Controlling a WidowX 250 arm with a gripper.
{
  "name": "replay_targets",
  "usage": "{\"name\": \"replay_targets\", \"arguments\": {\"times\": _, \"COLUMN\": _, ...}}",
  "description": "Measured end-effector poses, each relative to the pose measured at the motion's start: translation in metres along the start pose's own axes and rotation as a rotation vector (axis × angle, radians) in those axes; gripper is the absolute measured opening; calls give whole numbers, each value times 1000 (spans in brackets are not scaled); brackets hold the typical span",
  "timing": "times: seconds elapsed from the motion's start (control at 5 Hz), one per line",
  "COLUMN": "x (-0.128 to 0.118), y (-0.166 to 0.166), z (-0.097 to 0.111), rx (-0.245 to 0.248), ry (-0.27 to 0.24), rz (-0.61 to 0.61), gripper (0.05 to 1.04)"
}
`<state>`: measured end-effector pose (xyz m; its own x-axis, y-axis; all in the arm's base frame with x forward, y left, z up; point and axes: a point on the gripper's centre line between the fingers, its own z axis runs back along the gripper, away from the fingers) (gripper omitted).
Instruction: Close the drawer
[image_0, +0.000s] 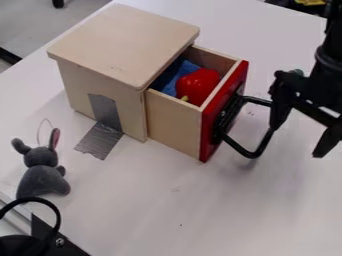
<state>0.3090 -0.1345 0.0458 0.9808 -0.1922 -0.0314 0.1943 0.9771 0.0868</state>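
The black gripper (302, 132) hangs at the right side, its two fingers spread apart. Its left finger is beside the outer bar of the black loop handle (255, 154); whether they touch I cannot tell. That handle is fixed to the red front (212, 115) of the wooden drawer (175, 123), which is pulled out of the light wooden box (127, 45). Inside the drawer lie a red pepper-like toy (198, 85) and a blue cloth (176, 77), partly hidden by the pepper and the box.
Grey tape (101, 137) holds the box's left side to the white table (174, 210). A grey plush mouse (43, 175) sits at the left, above a black object with a looped cable (57, 220) in the lower left corner. Something greenish shows behind the gripper.
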Motion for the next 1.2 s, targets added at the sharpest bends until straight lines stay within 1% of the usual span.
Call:
{"name": "replay_targets", "arguments": {"times": 0.2, "x": -3, "y": 1, "z": -11, "rx": 64, "ry": 57, "rz": -25, "gripper": 997}}
{"name": "replay_targets", "arguments": {"times": 0.4, "x": -4, "y": 2, "z": -16, "rx": 94, "ry": 80, "rz": -34, "gripper": 999}}
{"name": "replay_targets", "arguments": {"times": 0.6, "x": -5, "y": 6, "z": -17, "rx": 101, "ry": 93, "rz": -23, "gripper": 999}}
{"name": "replay_targets", "arguments": {"times": 0.8, "x": -7, "y": 11, "z": -17, "rx": 134, "ry": 104, "rz": -11, "gripper": 999}}
{"name": "replay_targets", "arguments": {"times": 1.0, "x": -10, "y": 17, "z": -15, "rx": 166, "ry": 103, "rz": -3, "gripper": 999}}
{"name": "replay_targets", "arguments": {"times": 1.2, "x": -13, "y": 23, "z": -7, "rx": 189, "ry": 83, "rz": 17, "gripper": 999}}
